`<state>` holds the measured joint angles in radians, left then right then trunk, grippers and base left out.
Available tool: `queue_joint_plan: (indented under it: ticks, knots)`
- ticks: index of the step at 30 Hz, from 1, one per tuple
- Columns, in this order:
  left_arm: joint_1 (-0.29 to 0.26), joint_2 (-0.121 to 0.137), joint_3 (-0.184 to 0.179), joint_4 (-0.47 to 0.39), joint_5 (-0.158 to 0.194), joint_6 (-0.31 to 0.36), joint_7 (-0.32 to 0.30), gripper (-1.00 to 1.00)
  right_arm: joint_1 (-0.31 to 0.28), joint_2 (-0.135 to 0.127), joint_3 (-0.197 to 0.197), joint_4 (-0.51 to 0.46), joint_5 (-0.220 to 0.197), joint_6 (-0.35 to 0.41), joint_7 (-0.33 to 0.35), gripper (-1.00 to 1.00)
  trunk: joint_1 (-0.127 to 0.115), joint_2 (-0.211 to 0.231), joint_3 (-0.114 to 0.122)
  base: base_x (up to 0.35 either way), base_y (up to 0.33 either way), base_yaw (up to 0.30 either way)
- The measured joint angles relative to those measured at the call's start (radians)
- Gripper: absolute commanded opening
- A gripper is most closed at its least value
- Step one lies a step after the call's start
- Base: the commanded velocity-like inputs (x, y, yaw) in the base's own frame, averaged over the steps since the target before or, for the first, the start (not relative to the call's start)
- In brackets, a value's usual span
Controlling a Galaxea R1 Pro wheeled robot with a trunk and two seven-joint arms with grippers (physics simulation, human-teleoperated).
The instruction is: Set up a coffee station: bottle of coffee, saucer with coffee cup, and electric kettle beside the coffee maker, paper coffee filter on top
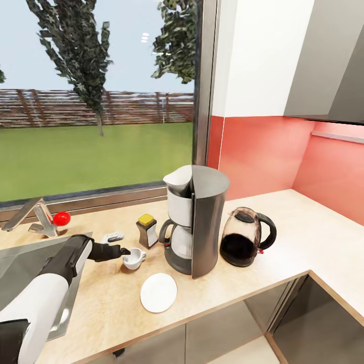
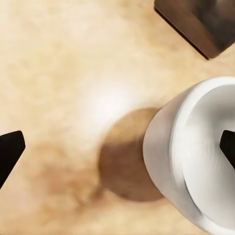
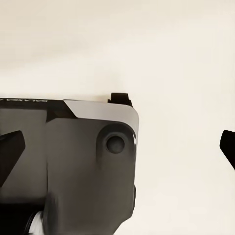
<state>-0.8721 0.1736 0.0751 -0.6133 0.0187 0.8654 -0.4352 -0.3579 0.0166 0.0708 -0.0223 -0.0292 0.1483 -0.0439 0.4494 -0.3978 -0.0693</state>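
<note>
The left claw [image 1: 123,251] is spread and straddles the near wall of the coffee cup [image 1: 134,258]. In the left wrist view one fingertip [image 2: 228,146] sits inside the cup's [image 2: 196,152] mouth and the other fingertip [image 2: 10,152] stands well outside it over bare bench. No pinch is made yet; whether the inner finger touches the wall cannot be told.

Governing relation: the cup lies directly ahead of the left claw, along the line of the outstretched left arm. It stands upright with its mouth up, between the sink's edge and the coffee maker. The left arm is the nearer arm. Closing the claw would, as a judgement, take the cup by its rim wall.

Layout on the bench [image 1: 303,237], left to right:
- coffee cup, beside the sink's edge;
- bottle of coffee [image 1: 147,231], yellow-capped, just behind the cup;
- saucer [image 1: 158,292], bare, near the front edge and apart from the cup;
- coffee maker [image 1: 198,225], with a white shape at its top;
- electric kettle [image 1: 247,243], just beside the coffee maker.

The right claw [image 3: 117,147] is spread, holding nothing. In the right wrist view a small line of lettering on a dark robot part is too small to read. No other labels are visible.
</note>
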Motion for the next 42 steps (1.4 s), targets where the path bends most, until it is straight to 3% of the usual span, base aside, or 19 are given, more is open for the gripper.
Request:
queue_joint_plan:
  ticks: [30, 31, 32, 33, 42]
  knots:
    - [0.0, -0.002, 0.001, 0.005, 0.001, -0.002, -0.001, 1.0, 0.002, 0.0, 0.0, 0.0, 0.0, 0.0, 0.0, 1.0, 0.0, 0.0, 0.0, 0.0, 0.0, -0.038]
    - [0.0, -0.002, 0.001, 0.017, 0.001, -0.005, -0.002, 1.0, 0.002, 0.0, 0.0, 0.0, 0.0, 0.0, 0.0, 1.0, 0.0, 0.0, 0.0, 0.0, 0.0, 0.0]
    - [0.0, -0.001, 0.001, 0.055, 0.0, -0.062, 0.0, 1.0, 0.002, 0.0, 0.0, 0.0, 0.0, 0.0, 0.0, 1.0, 0.0, 0.0, 0.0, 0.0, 0.0, 0.0]
    - [0.0, -0.001, 0.001, 0.069, 0.001, -0.078, 0.0, 1.0, 0.002, 0.0, 0.0, 0.0, 0.0, -0.001, 0.0, 1.0, 0.0, 0.0, 0.0, 0.0, 0.0, 0.0]
    - [0.0, -0.001, 0.001, 0.086, 0.001, -0.093, 0.0, 1.0, 0.002, 0.0, 0.0, 0.0, 0.0, 0.0, 0.0, 1.0, 0.0, 0.0, 0.0, 0.0, 0.0, 0.0]
